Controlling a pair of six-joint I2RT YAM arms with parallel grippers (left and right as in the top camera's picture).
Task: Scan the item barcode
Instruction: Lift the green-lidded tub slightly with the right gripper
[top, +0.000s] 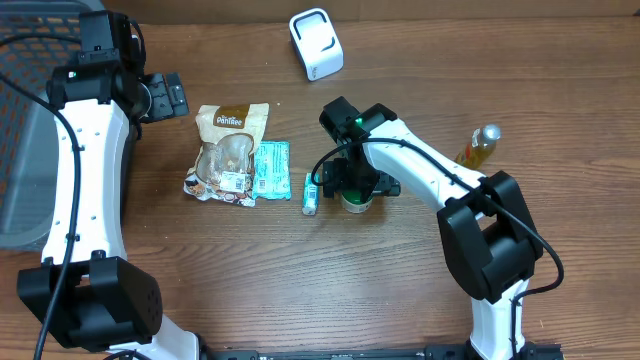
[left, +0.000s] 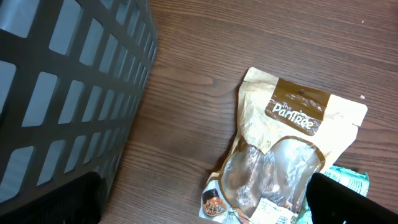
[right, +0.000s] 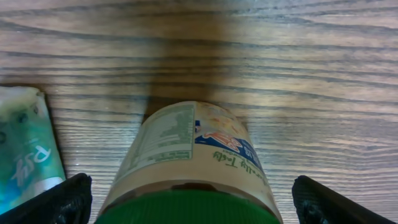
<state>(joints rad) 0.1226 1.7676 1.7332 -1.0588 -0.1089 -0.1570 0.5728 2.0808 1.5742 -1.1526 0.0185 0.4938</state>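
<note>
The task's item, a small round jar with a green screw lid (right: 193, 155), stands upright on the brown wood-grain table (top: 250, 290) near its middle, directly under the right gripper (top: 356, 186). From the right wrist camera its pale, smooth wall tapers away below the lid. It carries a glossy paper label with a white panel of fine black print on the left and a blue, orange and cream picture panel on the right; no barcode can be made out there. The right gripper's black fingers (right: 62, 200) stand spread wide on either side of the jar, with bare wood showing between each finger and the jar, so nothing is gripped. Just left of the jar lies a small teal-and-white soft tube (top: 310, 193). Farther left lie a flat teal foil packet (top: 270, 168) and a crinkled tan-and-brown snack pouch with a clear window (left: 286, 162). The left gripper (top: 168, 96) hovers high, just to the left of the pouch, its dark fingers (left: 53, 200) also wide apart and empty, beside a dark grey plastic lattice basket (left: 62, 81). A white rounded box-shaped scanner (top: 316, 43) sits at the far edge, and an amber bottle with a silver cap (top: 480, 145) lies to the right.
</note>
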